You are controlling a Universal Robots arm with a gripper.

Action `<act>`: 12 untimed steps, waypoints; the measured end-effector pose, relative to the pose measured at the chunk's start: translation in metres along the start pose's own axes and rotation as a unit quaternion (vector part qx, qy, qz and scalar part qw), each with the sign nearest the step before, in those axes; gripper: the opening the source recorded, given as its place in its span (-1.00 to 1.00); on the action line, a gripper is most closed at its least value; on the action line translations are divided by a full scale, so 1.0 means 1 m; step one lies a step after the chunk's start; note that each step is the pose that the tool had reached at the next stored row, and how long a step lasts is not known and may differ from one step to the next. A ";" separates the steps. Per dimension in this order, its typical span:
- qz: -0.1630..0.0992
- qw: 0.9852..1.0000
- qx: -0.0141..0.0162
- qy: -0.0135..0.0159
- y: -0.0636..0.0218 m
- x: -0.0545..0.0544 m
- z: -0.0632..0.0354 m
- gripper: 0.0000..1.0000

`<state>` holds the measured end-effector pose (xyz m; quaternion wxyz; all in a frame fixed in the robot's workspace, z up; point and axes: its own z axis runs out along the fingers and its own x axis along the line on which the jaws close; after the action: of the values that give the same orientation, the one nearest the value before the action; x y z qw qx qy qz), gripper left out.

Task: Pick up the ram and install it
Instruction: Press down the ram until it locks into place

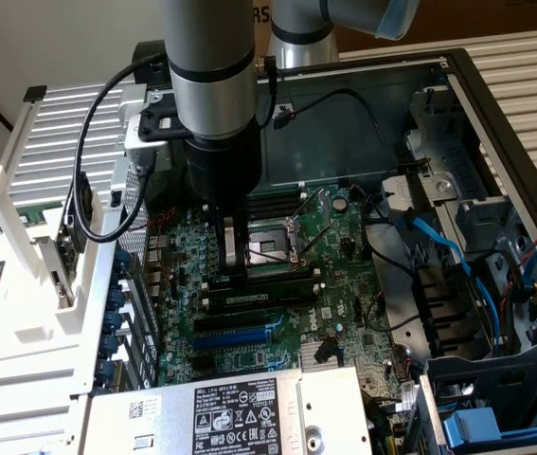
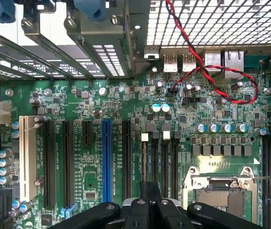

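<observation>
The robot's black hand (image 1: 235, 267), grip state impossible to tell, hovers over the long green memory stick, the ram (image 1: 259, 300), apparently seated in a motherboard slot. It looks light, stiff and fragile, best held by its edges.

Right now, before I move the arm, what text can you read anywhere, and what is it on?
"DELL": seems to head the black label on the silver power supply.
The rest of that label: too small to read.
White barcode sticker beside it: unreadable.
White print on the motherboard along the blue slot and the black ones: too small to read.
</observation>
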<state>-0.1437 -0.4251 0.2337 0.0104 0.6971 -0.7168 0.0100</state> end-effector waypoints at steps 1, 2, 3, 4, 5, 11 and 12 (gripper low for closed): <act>0.000 1.000 0.000 0.000 0.0000 0.000 0.0004 -0.79; 0.000 1.000 0.000 0.000 0.0001 0.000 0.0007 -0.79; 0.000 1.000 0.000 0.000 0.0001 0.000 0.0011 -0.79; 0.000 1.000 0.000 0.000 0.0001 0.000 0.0015 -0.79; 0.000 1.000 0.000 0.000 0.0001 0.000 0.0020 -0.79; 0.000 1.000 0.000 0.000 0.0004 0.000 0.0048 -0.79; 0.000 1.000 0.000 0.000 0.0005 0.000 0.0052 -0.79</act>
<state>-0.1442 -0.4251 0.2284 0.0107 0.6971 -0.7168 0.0100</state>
